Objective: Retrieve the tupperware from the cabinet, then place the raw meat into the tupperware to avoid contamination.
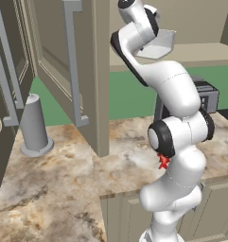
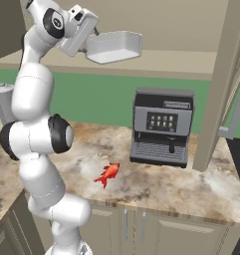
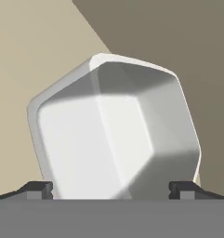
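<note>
Here, in the left base view, the tupperware (image 1: 159, 45) is seen on the cabinet (image 1: 94, 71) shelf. In the right base view, its long axis runs outward from the gripper (image 2: 94, 44); the raw meat (image 2: 108, 174) lies on the tabletop (image 2: 201, 189) below. In the hand view, the jaws are spread wide, flanking the box. No writing is legible.

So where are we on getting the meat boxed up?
Done: the cabinet door stands open. In hand: the claw, jaws wide, is at the tupperware up at the shelf; a firm grip isn't clear. Left: bring the box down to the counter and put the raw meat in it.
</note>
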